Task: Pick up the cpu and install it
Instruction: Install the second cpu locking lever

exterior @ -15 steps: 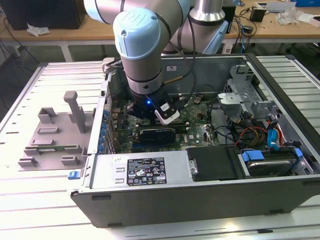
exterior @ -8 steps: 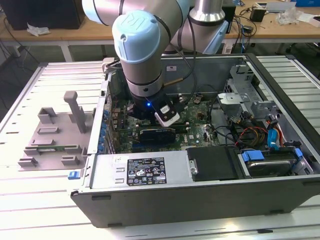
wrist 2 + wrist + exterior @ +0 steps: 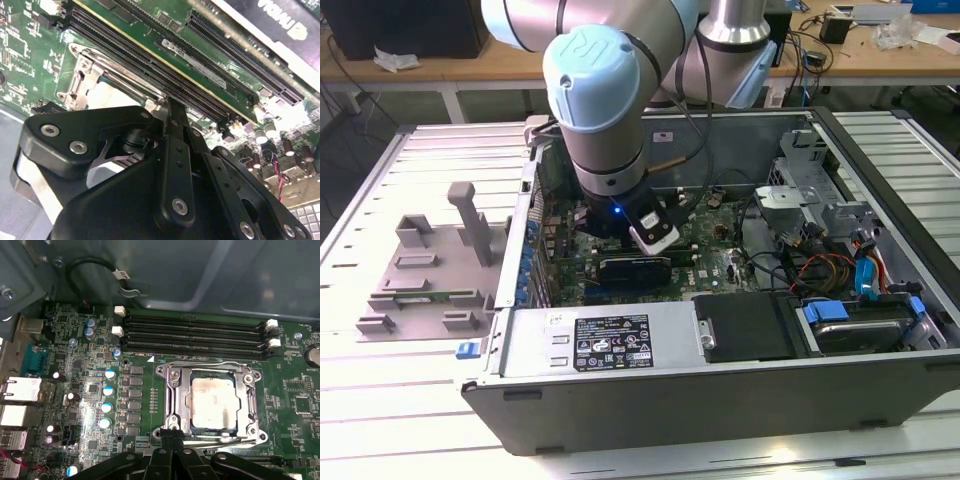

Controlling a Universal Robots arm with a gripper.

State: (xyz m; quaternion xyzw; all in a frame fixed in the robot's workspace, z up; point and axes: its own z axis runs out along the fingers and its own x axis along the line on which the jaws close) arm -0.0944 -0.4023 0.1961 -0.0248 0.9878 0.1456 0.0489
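Note:
The cpu (image 3: 215,402), a pale silver square chip, lies flat inside the metal socket frame (image 3: 210,371) on the green motherboard (image 3: 90,405). The frame surrounds it on all sides. My gripper (image 3: 171,437) hangs just over the frame's edge, its two black fingers pressed together with nothing visible between them. In the second wrist view the same fingertips (image 3: 172,107) meet beside the socket frame (image 3: 82,75) and the memory slots (image 3: 150,70). In the exterior view my arm (image 3: 605,130) reaches down into the open computer case (image 3: 720,400).
Memory slots (image 3: 195,332) run along one side of the socket, and capacitors (image 3: 106,407) stand on another. A black expansion card (image 3: 635,268) lies near the wrist. Cables and drive cages (image 3: 840,250) crowd the case's right in the exterior view. A grey fixture (image 3: 430,270) lies outside.

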